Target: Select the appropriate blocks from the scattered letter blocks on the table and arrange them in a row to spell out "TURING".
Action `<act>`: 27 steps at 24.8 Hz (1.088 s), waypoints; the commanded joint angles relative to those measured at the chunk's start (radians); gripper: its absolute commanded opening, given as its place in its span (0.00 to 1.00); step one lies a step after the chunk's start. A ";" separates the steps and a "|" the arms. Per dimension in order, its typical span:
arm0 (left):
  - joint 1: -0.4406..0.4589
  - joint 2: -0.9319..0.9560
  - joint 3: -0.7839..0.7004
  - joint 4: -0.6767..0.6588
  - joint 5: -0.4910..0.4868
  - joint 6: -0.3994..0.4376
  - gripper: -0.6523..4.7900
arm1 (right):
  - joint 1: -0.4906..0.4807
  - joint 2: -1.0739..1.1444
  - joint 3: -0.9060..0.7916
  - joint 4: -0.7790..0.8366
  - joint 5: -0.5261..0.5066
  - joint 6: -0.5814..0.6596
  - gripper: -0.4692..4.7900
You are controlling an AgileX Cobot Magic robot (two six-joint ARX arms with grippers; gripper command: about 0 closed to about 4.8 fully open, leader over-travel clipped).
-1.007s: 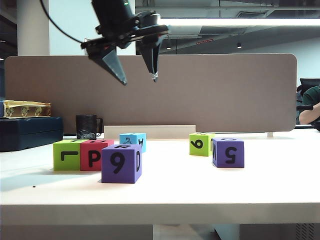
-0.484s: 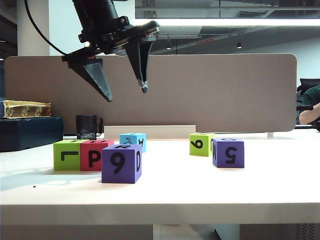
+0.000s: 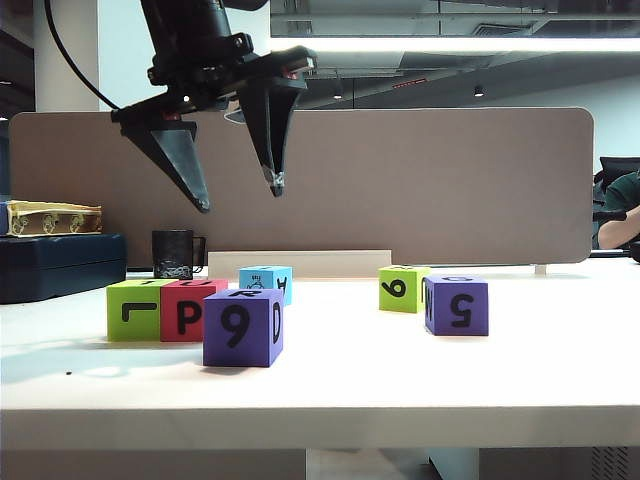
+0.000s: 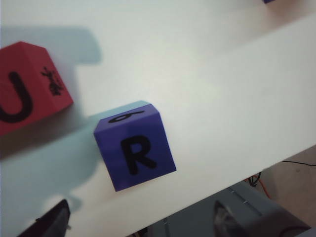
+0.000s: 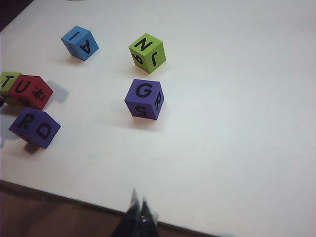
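Six letter blocks lie on the white table [image 3: 400,385]. A lime green block [image 3: 135,310] and a red-pink block [image 3: 190,312] touch side by side at the left. A purple block [image 3: 243,327] stands just in front of them, with R on top [image 4: 136,148]. Behind sits a light blue block [image 3: 265,282]. Further right are a second green block [image 3: 403,288] and a purple block [image 3: 457,305] with G on top [image 5: 144,98]. My left gripper [image 3: 238,198] hangs open, well above the left group, holding nothing. My right gripper [image 5: 138,203] is shut and empty over the table's front edge.
A black mug [image 3: 173,253] stands behind the left blocks. A dark blue box [image 3: 60,265] with a yellow object [image 3: 50,217] on it sits at the far left. The brown-grey divider panel [image 3: 420,180] closes off the back. A person [image 3: 622,210] shows at the right edge.
My left gripper has come down and to the left, tipping to point more downward, with its jaws still wide. The blocks and the right arm have not moved.
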 commanded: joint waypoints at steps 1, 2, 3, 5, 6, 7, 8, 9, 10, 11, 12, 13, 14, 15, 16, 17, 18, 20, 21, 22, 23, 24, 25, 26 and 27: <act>-0.002 0.002 -0.032 0.069 0.000 -0.001 0.80 | 0.000 0.001 0.006 0.010 0.000 -0.003 0.09; -0.001 0.004 -0.032 0.097 -0.006 0.000 0.80 | 0.000 0.001 0.006 0.010 0.000 -0.003 0.09; 0.000 0.005 -0.032 0.142 -0.026 0.001 0.80 | 0.000 0.001 0.006 0.010 0.000 -0.003 0.09; 0.001 0.005 -0.031 0.207 -0.064 0.001 0.80 | 0.000 0.001 0.006 0.010 0.000 -0.003 0.09; 0.001 0.005 -0.031 0.214 -0.063 0.001 0.80 | 0.000 0.001 0.006 0.010 0.000 -0.003 0.09; 0.001 0.005 -0.031 0.195 -0.052 -0.008 0.80 | 0.000 0.001 0.006 0.010 0.000 -0.003 0.09; 0.000 0.005 -0.031 0.169 -0.053 -0.025 0.80 | 0.000 0.001 0.006 0.010 0.000 -0.003 0.09; 0.000 0.005 -0.031 0.147 -0.052 -0.027 0.80 | 0.000 0.001 0.006 0.010 0.000 -0.003 0.09; -0.002 0.007 -0.031 0.114 -0.053 -0.026 0.80 | 0.000 0.001 0.006 0.010 0.000 -0.003 0.09; -0.002 0.007 -0.032 0.108 -0.053 -0.027 0.80 | 0.000 0.001 0.006 0.010 0.000 -0.003 0.09; -0.002 0.007 -0.032 0.097 -0.053 -0.028 0.80 | 0.000 0.001 0.006 0.010 0.000 -0.003 0.09; -0.002 0.007 -0.032 0.080 -0.053 -0.047 0.80 | 0.000 0.001 0.006 0.010 0.000 -0.003 0.09; -0.002 0.007 -0.032 0.048 -0.053 -0.069 0.80 | 0.000 0.001 0.006 0.010 0.000 -0.003 0.09; -0.003 0.007 -0.041 0.031 -0.053 -0.069 0.80 | 0.000 0.001 0.006 0.010 0.000 -0.003 0.09; -0.013 0.007 -0.056 0.040 -0.053 -0.074 0.80 | 0.000 0.001 0.006 0.010 0.000 -0.003 0.09; -0.021 0.007 -0.072 0.052 -0.054 -0.076 0.80 | 0.000 0.001 0.006 0.010 0.000 -0.003 0.09; -0.026 0.007 -0.097 0.072 -0.054 -0.082 0.80 | 0.000 0.001 0.006 0.010 0.000 -0.003 0.09; -0.046 0.007 -0.140 0.137 -0.053 -0.106 0.80 | 0.000 0.001 0.006 0.011 0.000 -0.003 0.09; -0.050 0.007 -0.150 0.156 -0.053 -0.109 0.80 | 0.000 0.001 0.006 0.013 0.001 -0.003 0.09; -0.056 0.007 -0.165 0.183 -0.056 -0.110 0.80 | 0.000 0.001 0.006 0.018 0.000 -0.003 0.09; -0.059 0.008 -0.169 0.190 -0.063 -0.111 0.80 | 0.000 0.001 0.006 0.018 0.000 -0.003 0.09; -0.063 0.016 -0.169 0.187 -0.089 -0.112 0.80 | 0.000 0.001 0.006 0.017 0.000 -0.003 0.09; -0.063 0.022 -0.170 0.179 -0.112 -0.112 0.80 | 0.000 0.001 0.006 0.017 0.000 -0.003 0.09; -0.063 0.032 -0.170 0.174 -0.127 -0.113 0.80 | 0.000 0.001 0.006 0.017 0.000 -0.003 0.09; -0.063 0.039 -0.170 0.169 -0.127 -0.113 0.80 | 0.000 0.001 0.006 0.016 0.000 -0.003 0.09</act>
